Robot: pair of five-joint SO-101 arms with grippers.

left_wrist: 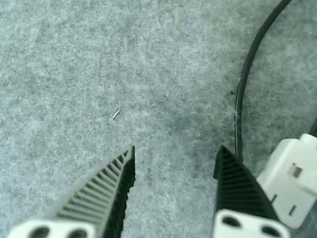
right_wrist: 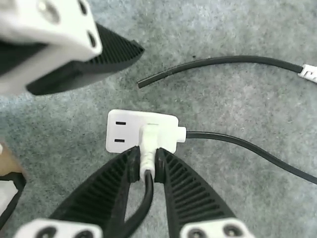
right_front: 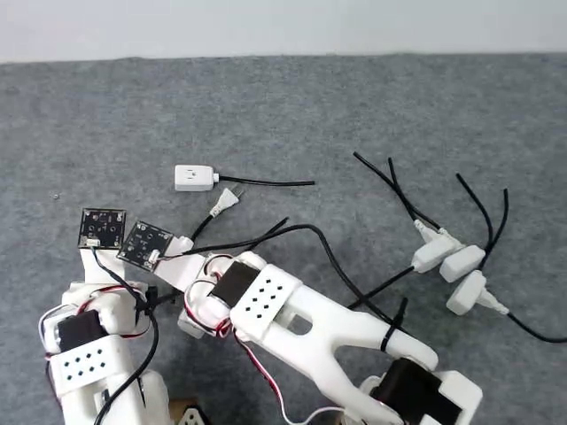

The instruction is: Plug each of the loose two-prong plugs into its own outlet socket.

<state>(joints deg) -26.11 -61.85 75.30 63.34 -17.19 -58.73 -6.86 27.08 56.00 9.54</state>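
Right gripper [right_wrist: 147,153], clamped on the plug [right_front: 227,202], has it beside the outlet's [right_front: 195,178] cord end, slots farther along; left gripper [left_wrist: 177,153] gapes, empty.

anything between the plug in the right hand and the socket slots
Nothing visible. The socket's two slots lie bare beside the plug clamped in the right hand; the left hand sits off to one side.

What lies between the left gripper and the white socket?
In the left wrist view, a black cable runs between the open left gripper and the socket.
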